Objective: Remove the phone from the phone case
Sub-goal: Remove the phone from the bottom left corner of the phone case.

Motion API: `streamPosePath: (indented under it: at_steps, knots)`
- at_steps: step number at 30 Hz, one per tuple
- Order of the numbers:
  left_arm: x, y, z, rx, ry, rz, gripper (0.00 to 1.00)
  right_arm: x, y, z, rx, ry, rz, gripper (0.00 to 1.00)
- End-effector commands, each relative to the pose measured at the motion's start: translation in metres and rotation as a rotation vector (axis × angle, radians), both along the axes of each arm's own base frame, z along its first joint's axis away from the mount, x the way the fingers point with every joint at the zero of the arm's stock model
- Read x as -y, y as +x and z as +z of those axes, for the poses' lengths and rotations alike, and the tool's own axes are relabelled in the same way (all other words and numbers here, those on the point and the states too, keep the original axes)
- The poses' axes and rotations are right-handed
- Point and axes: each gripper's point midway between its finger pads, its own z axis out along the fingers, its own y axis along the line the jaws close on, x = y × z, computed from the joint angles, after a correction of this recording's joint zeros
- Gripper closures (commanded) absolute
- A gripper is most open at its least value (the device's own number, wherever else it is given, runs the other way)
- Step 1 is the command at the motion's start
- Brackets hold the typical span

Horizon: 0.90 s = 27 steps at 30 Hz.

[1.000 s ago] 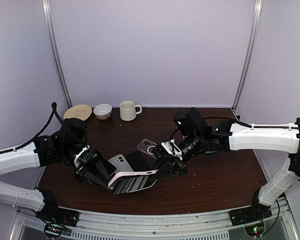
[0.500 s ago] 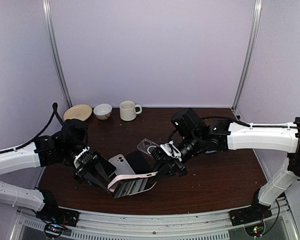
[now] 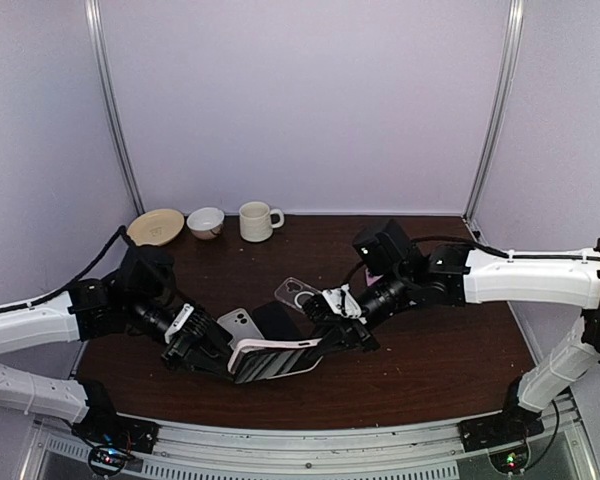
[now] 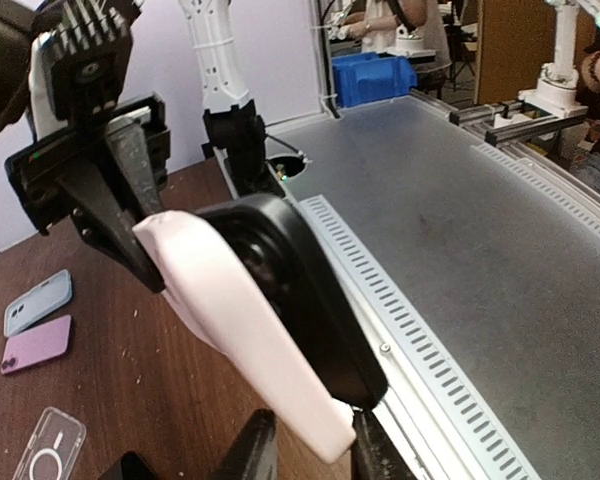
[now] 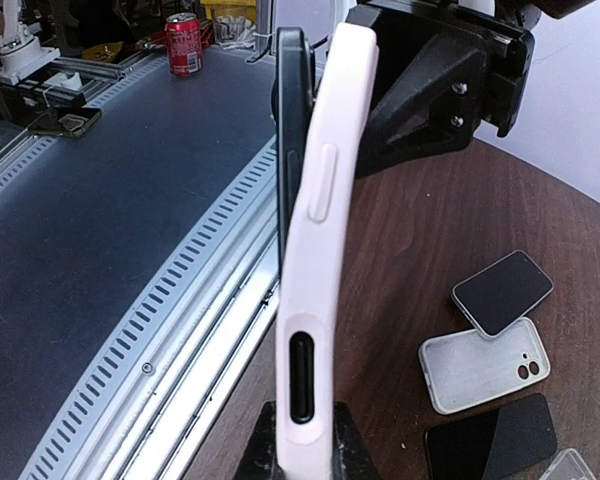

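1. The pink phone case hangs in the air over the near edge of the table, stretched lengthwise between the two claws.
2. The right claw is clamped tight on one end of the phone case; in the right wrist view its fingers pinch the end that has the slot-shaped port opening.
3. The left claw sits at the opposite end. Its fingers stand narrow on either side of the case's tip, but I cannot tell whether they actually press on it.
4. The dark phone is partly out of the phone case: one end stands off the pink shell, the other is still seated in it.
5. On the table behind lie a clear case, a silver phone and a black slab, just beside one another.
6. At the far left stand a plate, a bowl and a mug in a row.
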Motion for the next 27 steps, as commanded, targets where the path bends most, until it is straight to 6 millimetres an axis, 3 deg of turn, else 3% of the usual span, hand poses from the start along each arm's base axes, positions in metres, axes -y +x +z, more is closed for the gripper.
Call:
streamPosePath:
  at_steps: [1, 5, 10, 19, 27]
  knots:
    - [0.027, 0.073, 0.042, 0.288, -0.157, 0.281, 0.67, -0.033, 0.002, 0.041, 0.104, 0.192, -0.028, 1.0]
    - [0.026, 0.085, 0.038, 0.328, -0.139, 0.344, 0.49, -0.035, 0.011, 0.044, 0.118, 0.211, -0.088, 1.0]
    - [0.025, 0.098, 0.032, 0.389, -0.114, 0.4, 0.39, -0.033, 0.023, 0.045, 0.157, 0.248, -0.168, 1.0]
    - [0.013, 0.107, 0.034, 0.529, -0.101, 0.455, 0.37, -0.014, 0.067, 0.036, 0.227, 0.23, -0.43, 1.0]
    - [-0.008, 0.12, 0.052, 0.699, -0.13, 0.562, 0.37, 0.018, 0.099, 0.033, 0.283, 0.203, -0.645, 1.0]
